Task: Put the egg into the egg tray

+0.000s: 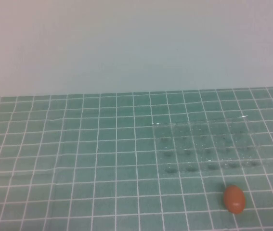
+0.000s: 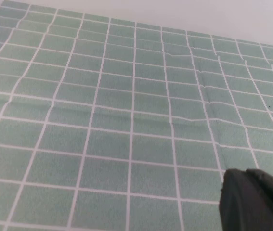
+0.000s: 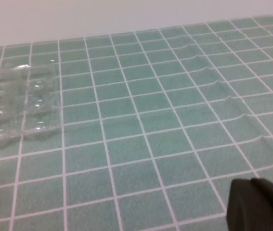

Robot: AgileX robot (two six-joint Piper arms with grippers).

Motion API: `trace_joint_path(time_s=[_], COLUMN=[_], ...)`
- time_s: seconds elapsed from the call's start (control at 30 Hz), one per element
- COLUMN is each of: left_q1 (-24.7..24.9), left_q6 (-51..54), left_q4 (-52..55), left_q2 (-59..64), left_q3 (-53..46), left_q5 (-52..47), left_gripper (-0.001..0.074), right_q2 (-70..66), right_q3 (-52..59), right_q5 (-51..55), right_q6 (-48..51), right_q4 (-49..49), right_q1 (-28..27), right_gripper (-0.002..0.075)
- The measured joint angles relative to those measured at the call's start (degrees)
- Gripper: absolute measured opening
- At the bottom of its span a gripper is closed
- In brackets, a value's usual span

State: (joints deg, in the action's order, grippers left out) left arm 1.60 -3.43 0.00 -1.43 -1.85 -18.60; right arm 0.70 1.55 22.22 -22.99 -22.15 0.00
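Observation:
The orange-brown egg [image 1: 234,198] lies on the green grid mat near the front right, just in front of the egg tray. The clear egg tray [image 1: 201,121] rests flat on the mat at right of centre with its shallow cups empty. It also shows in the right wrist view [image 3: 40,132], far from the fingers. Neither arm shows in the high view. My left gripper [image 2: 246,173] hovers over bare mat, its dark fingers together and empty. My right gripper [image 3: 251,182] is also over bare mat, fingers together and empty. The egg is out of the left wrist view, and just its edge shows at the left of the right one.
The green mat [image 1: 78,159] with white grid lines covers the table up to a plain white wall [image 1: 126,43] at the back. The mat has slight wrinkles [image 2: 194,115] under the left arm and ripples [image 3: 232,110] near the right arm.

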Motion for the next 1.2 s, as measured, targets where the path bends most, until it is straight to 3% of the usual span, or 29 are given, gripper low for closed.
trace_joint_path(time_s=[0.87,1.07,1.2], left_q1=[0.0,0.0,0.0], left_q6=[0.0,0.0,0.0], left_q4=[0.0,0.0,0.0], left_q2=[0.0,0.0,0.0], left_q3=[0.0,0.0,0.0], left_q5=[0.0,0.0,0.0], left_gripper=[-0.0001,-0.0001,-0.0001], right_q2=[0.0,0.0,0.0], right_q3=[0.0,0.1,0.1], right_q5=[-6.1,-16.3,-29.9], right_q6=[-1.2,-1.4,-3.5], right_q4=[0.3,0.3,0.3], right_q1=[0.0,0.0,0.0], right_gripper=[-0.0001,-0.0001,-0.0001])
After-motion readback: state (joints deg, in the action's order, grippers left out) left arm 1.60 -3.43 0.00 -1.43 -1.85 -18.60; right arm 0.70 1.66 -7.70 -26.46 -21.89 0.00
